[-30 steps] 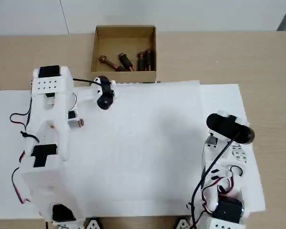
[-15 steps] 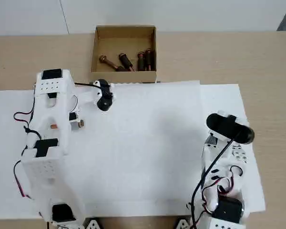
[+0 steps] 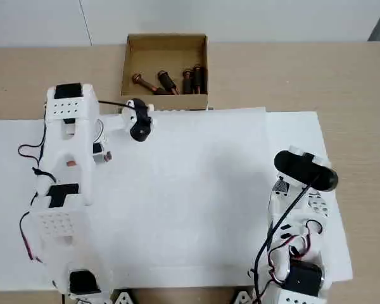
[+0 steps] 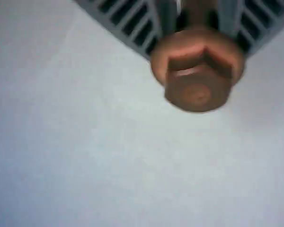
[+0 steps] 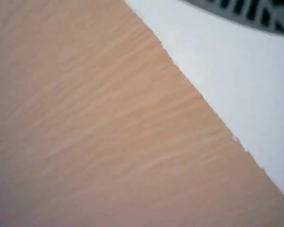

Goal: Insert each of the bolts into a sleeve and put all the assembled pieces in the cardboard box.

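Mostly hidden under arm, left gripper [image 4: 197,12] clamps bolt [image 4: 197,71], shank cut off; right gripper [image 5: 246,12] state unclear.

This looks like a robotics lab bench. Two white plastic robot arms [image 3: 66,164] with exposed servo motors and loose wires [image 3: 114,105] stand at a pale wooden table [image 3: 304,69] covered by a white foam sheet [image 3: 196,209]. Beyond the left hand [image 3: 101,154] sits a small open cardboard box [image 3: 166,38] of copper-coloured bolts [image 3: 166,81].
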Tool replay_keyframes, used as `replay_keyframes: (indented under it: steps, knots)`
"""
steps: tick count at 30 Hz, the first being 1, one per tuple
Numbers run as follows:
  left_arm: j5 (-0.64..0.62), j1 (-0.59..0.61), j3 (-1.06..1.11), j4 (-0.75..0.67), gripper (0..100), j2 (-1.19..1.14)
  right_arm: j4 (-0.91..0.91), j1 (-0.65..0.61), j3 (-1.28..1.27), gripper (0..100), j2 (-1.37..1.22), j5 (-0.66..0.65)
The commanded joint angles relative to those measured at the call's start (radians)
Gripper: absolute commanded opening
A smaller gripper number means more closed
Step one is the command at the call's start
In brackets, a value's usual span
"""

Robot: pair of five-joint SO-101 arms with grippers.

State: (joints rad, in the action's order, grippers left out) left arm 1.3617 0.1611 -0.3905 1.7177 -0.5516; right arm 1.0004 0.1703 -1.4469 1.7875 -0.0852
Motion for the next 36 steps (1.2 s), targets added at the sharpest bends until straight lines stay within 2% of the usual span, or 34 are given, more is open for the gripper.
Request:
replay_keyframes:
  steps: [1, 5, 11, 19, 21, 25, 29, 32, 36]
  knots:
    - [0.227, -0.011, -0.058, 0.034, 0, 0.13, -0.001, -0.001, 0.081, 0.4, 0.007, -0.009]
    - [0.084, -0.044, -0.053, 0.034, 0, 0.267, 0.085, -0.025, 0.137, 0.4, 0.007, -0.009]
    - [-0.189, -0.152, -0.013, 0.032, 0, 0.433, 0.142, -0.154, 0.235, 0.4, 0.007, -0.009]
    - [-0.735, -0.327, 0.09, 0.029, 0, 0.692, 0.147, -0.297, 0.292, 0.4, 0.007, -0.029]
    - [-0.819, -0.35, 0.108, 0.029, 0, 0.76, 0.147, -0.32, 0.313, 0.4, 0.007, -0.049]
    - [-0.864, -0.374, 0.202, 0.023, 0, 0.891, 0.147, -0.363, 0.365, 0.4, 0.007, -0.068]
    - [-0.905, -0.376, 0.358, -0.057, 0, 1.056, 0.147, -0.421, 0.374, 0.4, 0.007, -0.074]
    - [-0.936, -0.353, 0.535, -0.164, 0, 1.209, 0.147, -0.463, 0.367, 0.4, 0.004, -0.072]
    - [-0.951, -0.299, 0.843, -0.377, 0, 1.439, 0.136, -0.469, 0.316, 0.4, 0.007, -0.072]
